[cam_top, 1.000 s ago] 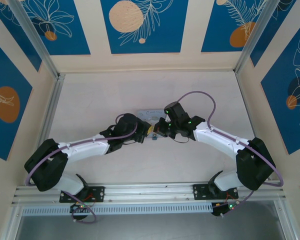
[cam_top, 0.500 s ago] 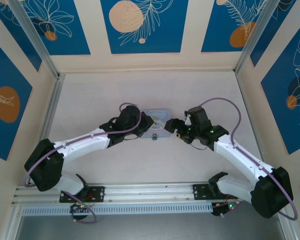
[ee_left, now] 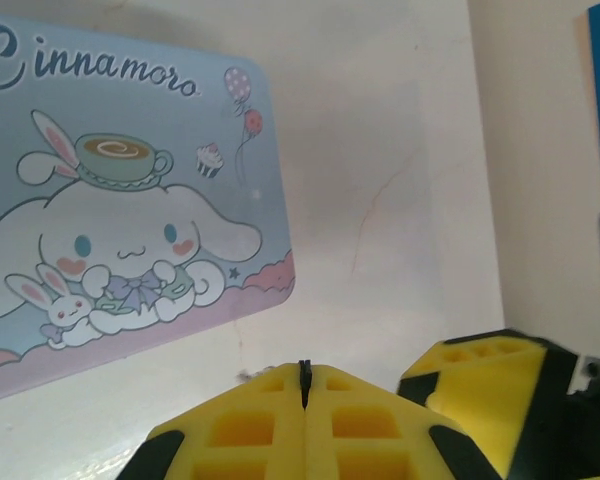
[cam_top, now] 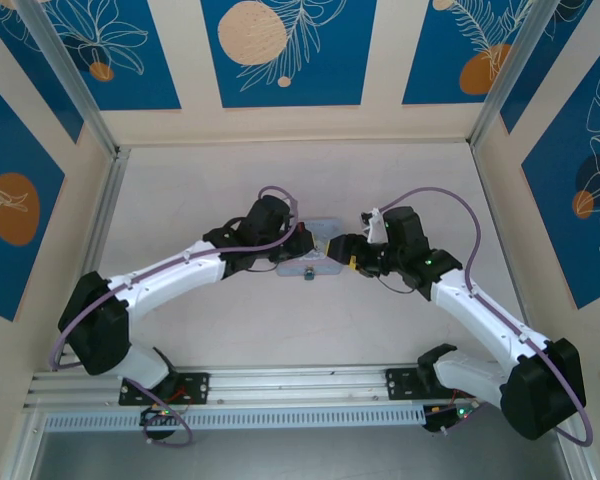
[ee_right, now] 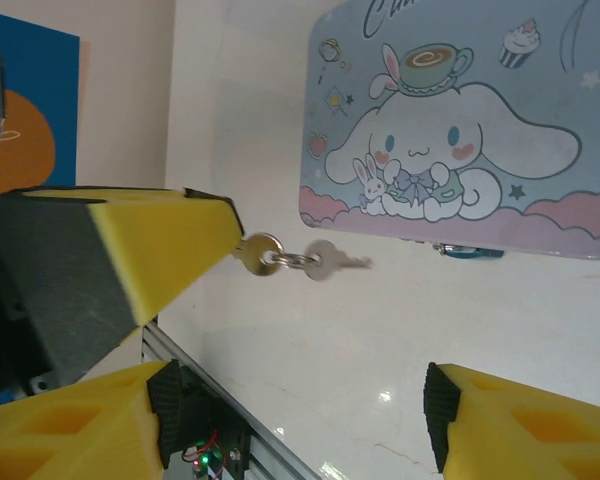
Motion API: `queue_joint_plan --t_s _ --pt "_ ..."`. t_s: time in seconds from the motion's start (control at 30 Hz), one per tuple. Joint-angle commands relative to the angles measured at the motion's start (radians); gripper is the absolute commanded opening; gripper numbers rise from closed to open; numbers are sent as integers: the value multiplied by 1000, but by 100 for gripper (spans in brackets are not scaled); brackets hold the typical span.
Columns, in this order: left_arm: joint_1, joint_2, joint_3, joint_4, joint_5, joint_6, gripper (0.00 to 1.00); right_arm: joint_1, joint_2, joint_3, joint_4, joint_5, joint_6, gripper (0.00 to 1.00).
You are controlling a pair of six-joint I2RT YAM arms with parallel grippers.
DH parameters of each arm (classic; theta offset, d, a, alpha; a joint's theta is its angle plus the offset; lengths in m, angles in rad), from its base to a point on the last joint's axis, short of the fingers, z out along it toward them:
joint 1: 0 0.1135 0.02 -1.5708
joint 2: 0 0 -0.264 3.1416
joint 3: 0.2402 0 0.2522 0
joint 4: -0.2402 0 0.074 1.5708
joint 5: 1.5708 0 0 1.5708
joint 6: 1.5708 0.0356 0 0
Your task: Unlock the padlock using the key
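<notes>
The pale flat table (cam_top: pixel 180 190) carries a pale blue rectangular tin (ee_right: pixel 460 120) printed with a white cartoon character, which lies flat between the two arms. The right gripper (ee_right: pixel 298 390) stands wide open and holds nothing. The left gripper (ee_left: pixel 302 385) has its yellow pads pressed fully together. From its tip sticks out the small thin metal key (ee_right: pixel 253 254), which is pinched by its blade, as far as I can see. The tiny dark padlock (ee_right: pixel 467 251) sits at the long edge of the tin that faces the arm bases, near the key but apart from it. A second silver key (ee_right: pixel 330 262) hangs free just beside that edge, and a little metal ring (ee_right: pixel 285 260) joins it to the first.
</notes>
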Motion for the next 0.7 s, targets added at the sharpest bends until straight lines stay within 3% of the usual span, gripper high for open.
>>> queue_joint_plan --t_s 0.0,0.1,0.27,0.5,0.67 --pt "8 23 43 -55 48 31 0 -5 14 43 -3 -31 -63 65" --pt "8 27 48 -46 78 18 0 -5 25 60 -40 -2 -104 64" --pt "7 19 33 -2 113 10 0 -10 41 46 17 -57 -134 61" --pt "15 -7 -17 101 191 67 0 -76 48 -5 142 -203 -160 61" --pt "47 -21 -96 247 233 33 0 -143 47 -51 240 -312 -119 61"
